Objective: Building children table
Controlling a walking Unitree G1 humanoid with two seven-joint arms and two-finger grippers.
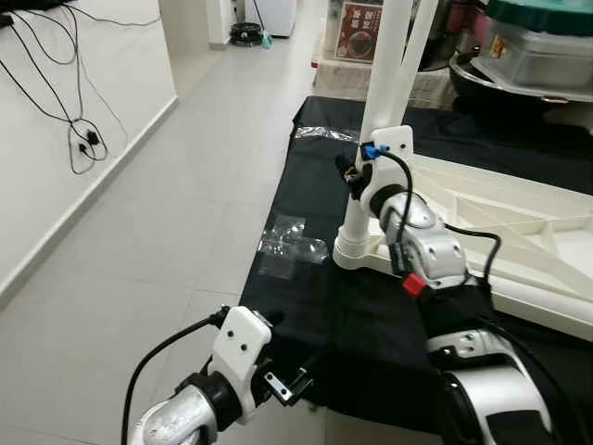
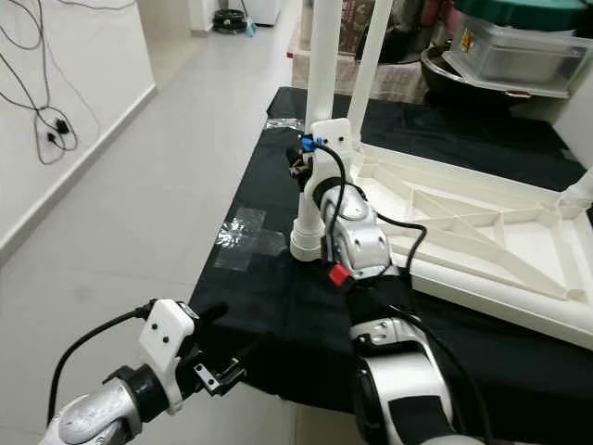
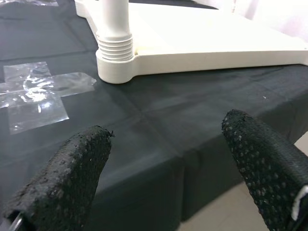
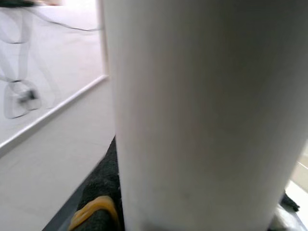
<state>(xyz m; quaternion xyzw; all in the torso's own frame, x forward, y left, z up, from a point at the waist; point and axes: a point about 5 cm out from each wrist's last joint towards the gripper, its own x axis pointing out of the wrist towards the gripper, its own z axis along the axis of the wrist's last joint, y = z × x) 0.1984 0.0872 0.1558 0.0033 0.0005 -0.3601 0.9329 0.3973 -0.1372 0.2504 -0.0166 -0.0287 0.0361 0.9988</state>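
Note:
A white plastic table top (image 1: 528, 232) lies upside down on a black cloth (image 1: 371, 324). One white table leg (image 1: 384, 65) stands upright in the socket (image 3: 115, 67) at its near left corner. My right gripper (image 1: 350, 176) is shut around this leg a little above the socket; in the right wrist view the leg (image 4: 202, 115) is right up against the camera, with one black finger (image 4: 98, 192) beside it. My left gripper (image 3: 166, 130) hovers open over the cloth's front edge, short of the socket, with nothing between its fingers (image 3: 72, 163).
A second white leg (image 2: 371, 56) rises behind the first. Crumpled clear tape (image 1: 292, 243) sticks to the cloth's left edge. Pale floor tiles (image 1: 167, 232) stretch to the left, with cables (image 1: 83, 139) on the wall. Boxes and a plastic bin (image 1: 537, 46) crowd the back right.

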